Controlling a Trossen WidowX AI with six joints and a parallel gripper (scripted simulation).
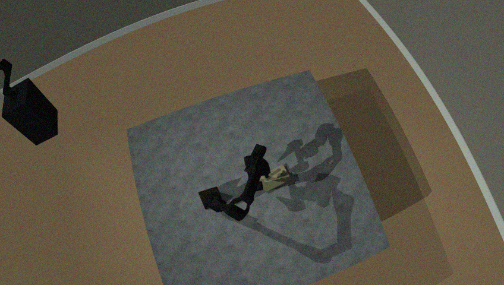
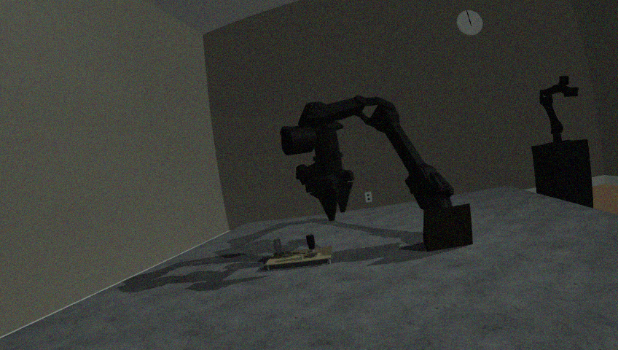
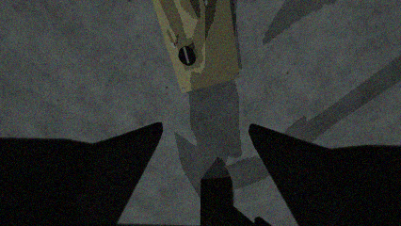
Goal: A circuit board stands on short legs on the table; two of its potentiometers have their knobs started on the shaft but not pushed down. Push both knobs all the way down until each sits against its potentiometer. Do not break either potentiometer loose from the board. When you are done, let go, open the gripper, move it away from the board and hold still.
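Observation:
The yellowish circuit board (image 1: 270, 184) (image 2: 283, 261) (image 3: 221, 71) stands on short legs on the grey table. A black knob (image 2: 310, 241) (image 3: 186, 56) with a pale line across its top stands upright near the board end closer to the arm's base. A shaded grey knob (image 2: 277, 246) stands near the other end. Whether either knob touches its potentiometer is too dark and small to tell. My gripper (image 2: 337, 216) (image 3: 205, 127) is wide open and empty, pointing down above and off the black-knob end of the board. The grey knob cannot be made out in the wrist view.
My arm's base block (image 1: 209, 198) (image 2: 447, 227) stands on the grey table top (image 1: 183, 148) (image 2: 390, 299). A second dark arm on a black pedestal (image 1: 30, 109) (image 2: 563, 170) stands away from the table. Shadows of the arm fall across the board and table.

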